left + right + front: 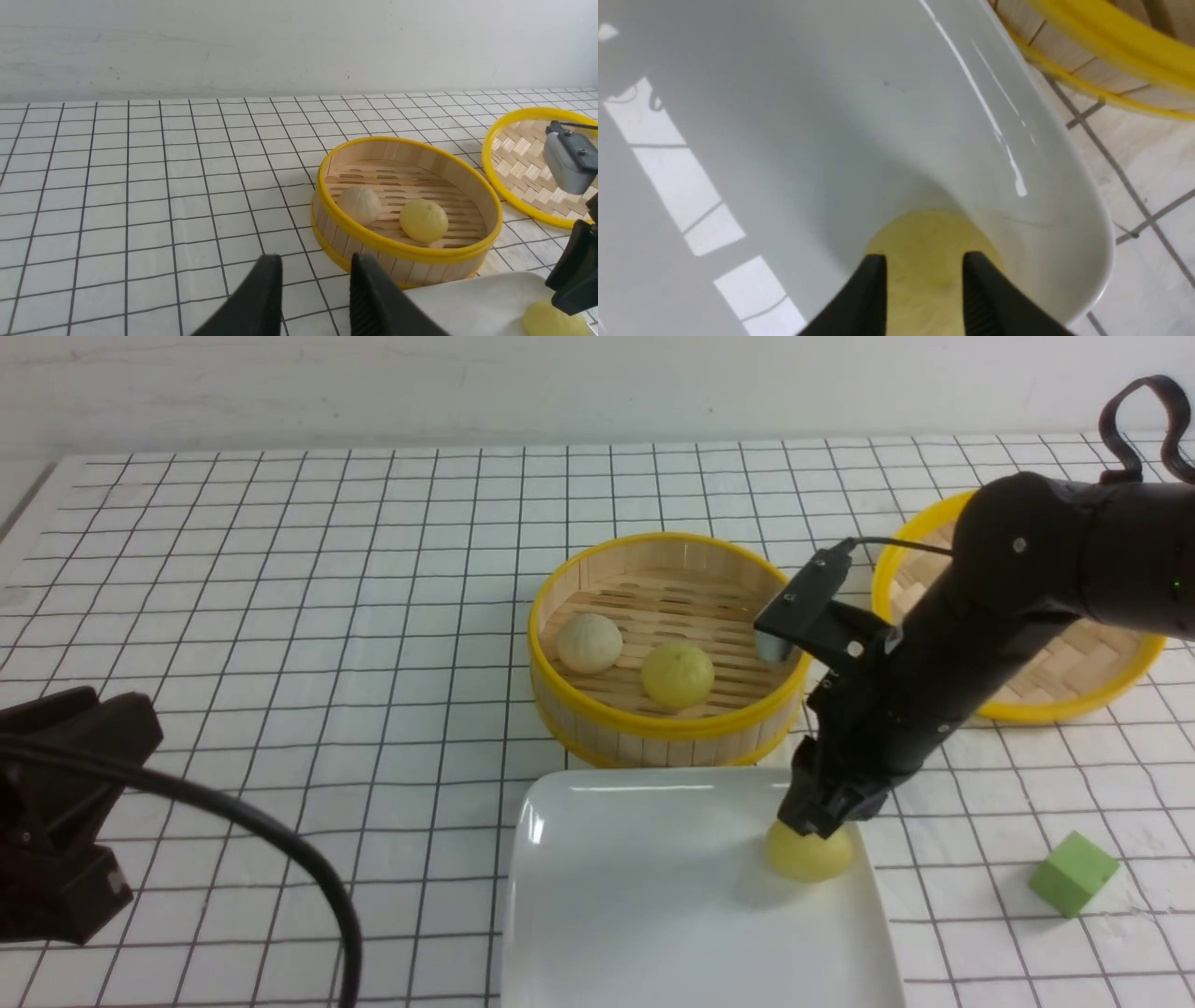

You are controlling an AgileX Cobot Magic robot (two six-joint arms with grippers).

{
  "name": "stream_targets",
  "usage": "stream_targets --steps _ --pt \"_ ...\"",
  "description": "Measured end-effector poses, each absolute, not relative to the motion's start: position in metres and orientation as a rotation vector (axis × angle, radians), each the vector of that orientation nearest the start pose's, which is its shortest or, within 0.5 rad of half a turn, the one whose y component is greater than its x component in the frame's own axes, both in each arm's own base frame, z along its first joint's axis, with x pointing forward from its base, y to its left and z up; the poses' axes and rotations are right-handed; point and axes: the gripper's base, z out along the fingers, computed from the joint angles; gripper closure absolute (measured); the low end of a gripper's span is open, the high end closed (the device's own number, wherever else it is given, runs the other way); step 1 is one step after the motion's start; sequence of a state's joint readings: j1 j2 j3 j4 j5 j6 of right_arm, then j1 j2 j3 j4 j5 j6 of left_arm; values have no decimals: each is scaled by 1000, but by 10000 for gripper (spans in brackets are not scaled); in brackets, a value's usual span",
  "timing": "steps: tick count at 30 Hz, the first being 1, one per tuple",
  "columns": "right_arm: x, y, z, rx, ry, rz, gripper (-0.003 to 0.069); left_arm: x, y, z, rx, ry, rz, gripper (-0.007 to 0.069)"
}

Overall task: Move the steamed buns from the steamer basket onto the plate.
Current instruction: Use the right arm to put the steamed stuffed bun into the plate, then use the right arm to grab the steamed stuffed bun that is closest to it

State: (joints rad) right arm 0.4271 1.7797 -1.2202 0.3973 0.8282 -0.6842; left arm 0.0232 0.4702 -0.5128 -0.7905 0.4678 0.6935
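**A:** Checking right gripper (817,823): its fingers are easing off the sides of 1 yellow bun (810,859), which sits on the plate (653,915) near the far right corner. The bun bulges past both fingers in the wrist view, but I read it as being released, not clamped.

**B:** Left gripper?

**A:** Left gripper (315,280) is raised on the left, well apart from everything. Jaws a little apart, nothing between them.

**B:** Remaining?

**A:** 2 in the steamer basket (667,726): off-white bun (589,642) toward the left and 2nd yellow bun (678,675) just beside it, not touching. So 1 of 3 is done once this one is let go.

**B:** Handling notes?

**A:** Judging by the squash: soft, light, springy. The matte skin is probably not slippery. Take each from above with fingers across the widest part and a light squeeze. Go too low and the tips hit the slats; squeeze too hard and it deforms or pops out. The basket wall is upright, so lift straight up before traversing.

**B:** Clutter?

**A:** Lid (1027,712) and green cube (1074,875) sit on the right, likely off the path.
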Motion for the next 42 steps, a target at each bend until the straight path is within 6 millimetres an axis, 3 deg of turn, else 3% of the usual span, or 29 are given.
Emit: stream_targets --steps 2,7,11,13,16,21,25,29,34,42 --pt "315 171 214 -1189 2531 407 295 96 -27 321 179 1772 -303 384" --pt "322 173 222 -1165 2479 384 227 96 -27 321 179 1773 -303 384" --pt "329 177 243 -1138 2414 379 232 96 -27 321 179 1773 -303 384" --pt "336 181 269 -1111 2354 386 258 96 -27 321 179 1773 -303 384" --pt "342 184 292 -1084 2313 391 291 96 -27 321 179 1773 -303 384" --pt "355 190 317 -1055 2271 398 312 96 -27 321 179 1773 -303 384" --pt "374 200 314 -1068 2278 408 312 96 -27 321 179 1773 -303 384" --pt "396 210 285 -1081 2325 413 295 96 -27 321 183 1776 -306 384" --pt "409 214 254 -1100 2376 389 268 96 -28 320 191 1786 -313 384" --pt "419 217 235 -1097 2364 361 265 96 -28 320 192 1787 -314 384"
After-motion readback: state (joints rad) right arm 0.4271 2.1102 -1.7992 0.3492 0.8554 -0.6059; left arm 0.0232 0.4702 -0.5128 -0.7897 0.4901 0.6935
